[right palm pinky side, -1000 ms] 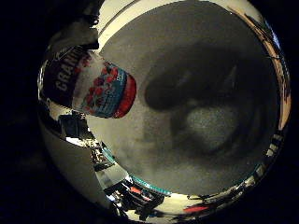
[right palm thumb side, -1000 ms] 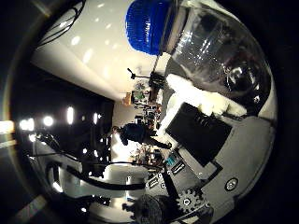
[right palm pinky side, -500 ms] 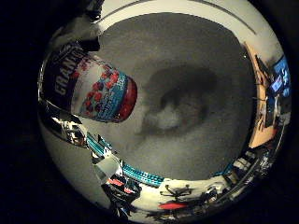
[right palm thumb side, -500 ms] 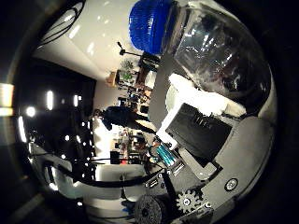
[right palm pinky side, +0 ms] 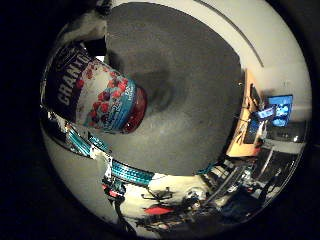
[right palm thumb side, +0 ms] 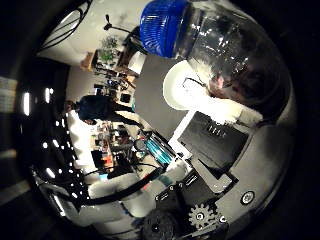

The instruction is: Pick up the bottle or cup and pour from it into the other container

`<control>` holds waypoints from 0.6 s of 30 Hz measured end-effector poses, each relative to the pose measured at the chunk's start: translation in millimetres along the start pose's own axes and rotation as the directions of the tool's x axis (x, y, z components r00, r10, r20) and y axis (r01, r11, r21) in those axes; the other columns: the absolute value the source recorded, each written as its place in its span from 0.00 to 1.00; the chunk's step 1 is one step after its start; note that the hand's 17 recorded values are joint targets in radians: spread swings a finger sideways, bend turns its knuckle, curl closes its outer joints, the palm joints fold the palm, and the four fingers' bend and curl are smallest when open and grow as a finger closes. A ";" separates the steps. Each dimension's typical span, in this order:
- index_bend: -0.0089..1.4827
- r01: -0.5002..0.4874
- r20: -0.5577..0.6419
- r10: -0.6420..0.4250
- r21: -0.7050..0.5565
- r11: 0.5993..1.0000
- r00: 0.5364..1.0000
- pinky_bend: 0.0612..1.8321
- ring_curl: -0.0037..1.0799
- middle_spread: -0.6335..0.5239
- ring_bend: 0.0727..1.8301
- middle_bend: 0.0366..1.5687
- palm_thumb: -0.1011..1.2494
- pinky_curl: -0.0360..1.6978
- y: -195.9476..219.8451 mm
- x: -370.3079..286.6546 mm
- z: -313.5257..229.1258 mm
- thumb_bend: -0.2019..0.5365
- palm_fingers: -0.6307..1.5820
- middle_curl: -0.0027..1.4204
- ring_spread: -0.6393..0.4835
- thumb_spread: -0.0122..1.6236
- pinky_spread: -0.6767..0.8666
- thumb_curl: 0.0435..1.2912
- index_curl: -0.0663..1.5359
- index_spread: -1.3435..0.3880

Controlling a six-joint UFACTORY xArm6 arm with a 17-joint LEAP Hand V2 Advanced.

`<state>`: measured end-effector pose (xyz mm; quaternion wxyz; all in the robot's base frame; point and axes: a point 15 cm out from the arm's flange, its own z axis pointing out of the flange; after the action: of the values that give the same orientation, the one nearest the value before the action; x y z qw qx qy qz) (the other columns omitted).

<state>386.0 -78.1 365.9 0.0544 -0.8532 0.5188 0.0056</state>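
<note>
My hand (right palm thumb side: 215,150) is curled round a clear plastic bottle and holds it close to the palm, above a grey table (right palm pinky side: 190,80). The little finger side view shows the bottle's labelled body (right palm pinky side: 100,90), printed with berries. The thumb side view shows its blue cap (right palm thumb side: 165,25) and clear shoulder (right palm thumb side: 235,55). A white round container (right palm thumb side: 185,85) stands on the grey table beside the bottle's neck in the thumb side view. The black and white fingers (right palm thumb side: 205,125) lie against the bottle.
A wooden desk with a lit monitor (right palm pinky side: 275,105) stands past the table's edge. Cluttered shelves and stands (right palm pinky side: 170,190) fill the room beyond. The thumb side view shows more room clutter (right palm thumb side: 120,60) and the hand's geared body (right palm thumb side: 200,215).
The whole picture has turned and the table looks farther off, so the hand has moved with the bottle. The shadow on the table is smaller and fainter. The white container now shows.
</note>
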 end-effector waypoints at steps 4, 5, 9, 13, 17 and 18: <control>0.77 0.037 -0.081 -0.041 -0.058 0.998 0.996 0.72 0.82 0.44 0.69 0.87 0.85 0.54 -7.1 -14.6 -2.7 0.24 0.78 0.56 0.34 0.29 0.30 0.71 0.58 0.66; 0.77 0.044 -0.100 -0.051 -0.070 0.997 0.994 0.72 0.82 0.43 0.69 0.87 0.85 0.55 -8.7 -17.1 -3.4 0.24 0.78 0.56 0.34 0.29 0.30 0.71 0.58 0.66; 0.77 0.088 -0.190 -0.111 -0.128 0.988 0.976 0.71 0.82 0.43 0.69 0.87 0.85 0.56 -15.5 -25.5 -7.8 0.24 0.78 0.56 0.34 0.29 0.30 0.71 0.57 0.66; 0.77 0.125 -0.286 -0.177 -0.190 0.974 0.942 0.70 0.83 0.44 0.69 0.87 0.85 0.57 -23.1 -30.5 -12.9 0.24 0.78 0.56 0.34 0.28 0.30 0.71 0.57 0.65; 0.77 0.148 -0.357 -0.228 -0.239 0.960 0.906 0.70 0.83 0.44 0.68 0.87 0.85 0.57 -31.3 -35.5 -15.6 0.24 0.78 0.56 0.34 0.28 0.30 0.71 0.57 0.65; 0.77 0.153 -0.372 -0.241 -0.250 0.956 0.896 0.70 0.83 0.44 0.68 0.87 0.85 0.57 -33.1 -36.9 -16.3 0.24 0.78 0.56 0.34 0.28 0.30 0.71 0.57 0.65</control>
<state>397.5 -32.0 387.4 -0.1446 -0.8854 0.4258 -0.1180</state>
